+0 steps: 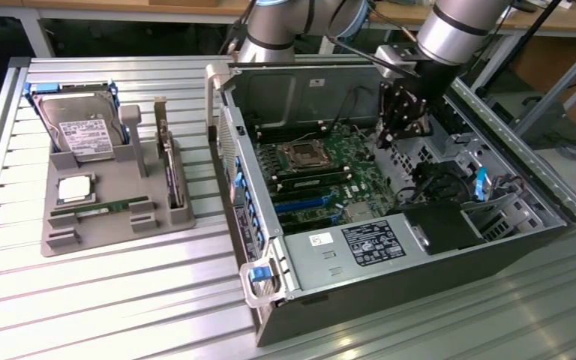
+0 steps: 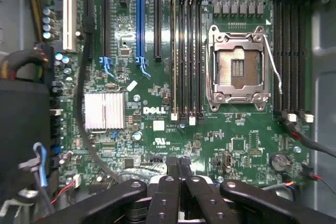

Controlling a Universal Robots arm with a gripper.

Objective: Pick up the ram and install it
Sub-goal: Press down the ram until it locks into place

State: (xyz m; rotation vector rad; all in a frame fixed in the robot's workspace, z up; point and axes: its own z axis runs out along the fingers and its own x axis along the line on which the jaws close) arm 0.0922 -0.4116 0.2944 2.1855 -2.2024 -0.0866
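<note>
Hovering over the motherboard (image 2: 157,103) inside the computer case (image 1: 388,262), pincer (image 2: 178,169) closed and empty, ram (image 1: 101,210) in the grey holder (image 1: 118,176).

The exterior view looks down from high and at an angle onto a slatted counter (image 1: 88,300) and an open computer case (image 1: 408,247), from some way off. The wrist view sits close above the motherboard (image 2: 157,124), facing straight onto it past the gripper (image 2: 179,169). Both views share the motherboard (image 1: 318,187) and its processor socket (image 2: 237,69).
</note>
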